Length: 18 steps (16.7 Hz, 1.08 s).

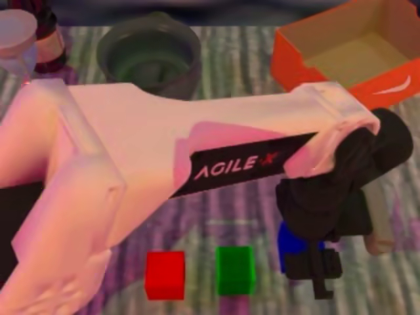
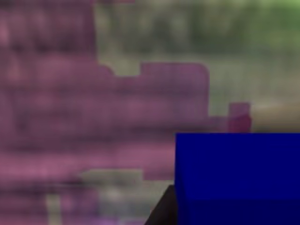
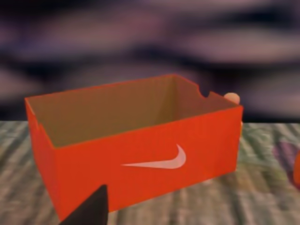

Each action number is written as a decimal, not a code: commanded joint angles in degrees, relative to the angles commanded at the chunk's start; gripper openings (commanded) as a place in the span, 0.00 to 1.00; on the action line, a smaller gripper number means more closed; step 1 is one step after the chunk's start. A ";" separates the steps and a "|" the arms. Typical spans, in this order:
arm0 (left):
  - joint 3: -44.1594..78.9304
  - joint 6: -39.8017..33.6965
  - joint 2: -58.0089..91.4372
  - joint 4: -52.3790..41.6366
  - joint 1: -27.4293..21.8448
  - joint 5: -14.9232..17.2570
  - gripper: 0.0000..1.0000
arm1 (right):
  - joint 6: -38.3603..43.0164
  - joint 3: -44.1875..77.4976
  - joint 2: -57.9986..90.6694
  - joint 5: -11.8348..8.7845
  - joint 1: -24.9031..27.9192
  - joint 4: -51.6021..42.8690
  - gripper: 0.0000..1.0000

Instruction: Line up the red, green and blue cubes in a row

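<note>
The red cube (image 1: pixel 165 275) and the green cube (image 1: pixel 235 270) sit side by side near the table's front edge. To the right of the green one is the blue cube (image 1: pixel 291 244), mostly covered by my left gripper (image 1: pixel 318 266). That gripper reaches across from the left and is shut on the blue cube. In the left wrist view the blue cube (image 2: pixel 239 176) fills the corner, with one dark finger (image 2: pixel 165 211) pressed against its side. My right gripper (image 3: pixel 133 219) is outside the top view, parked facing the orange box.
An open orange box (image 1: pixel 289 59) stands at the back right and fills the right wrist view (image 3: pixel 140 164). A grey bowl (image 1: pixel 149 52), a dark bottle (image 1: pixel 49 39) and a clear cup (image 1: pixel 16 39) line the back left. A pale tan piece is part of the left gripper.
</note>
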 joint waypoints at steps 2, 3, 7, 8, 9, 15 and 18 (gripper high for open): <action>-3.18 0.05 1.19 4.56 -0.04 0.01 0.00 | 0.00 0.00 0.00 0.00 0.00 0.00 1.00; -4.39 0.05 1.64 5.97 -0.06 -0.01 0.00 | 0.00 0.00 0.00 0.00 0.00 0.00 1.00; -5.30 0.06 1.99 6.97 -0.08 -0.03 0.00 | 0.00 0.00 0.00 0.00 0.00 0.00 1.00; -5.30 0.06 1.99 6.97 -0.08 -0.03 0.00 | 0.00 0.00 0.00 0.00 0.00 0.00 1.00; -5.30 0.06 1.99 6.97 -0.08 -0.03 0.08 | 0.00 0.00 0.00 0.00 0.00 0.00 1.00; -5.30 0.06 1.99 6.97 -0.08 -0.03 0.53 | 0.00 0.00 0.00 0.00 0.00 0.00 1.00; -5.30 0.06 1.99 6.97 -0.08 -0.03 0.75 | 0.00 0.00 0.00 0.00 0.00 0.00 1.00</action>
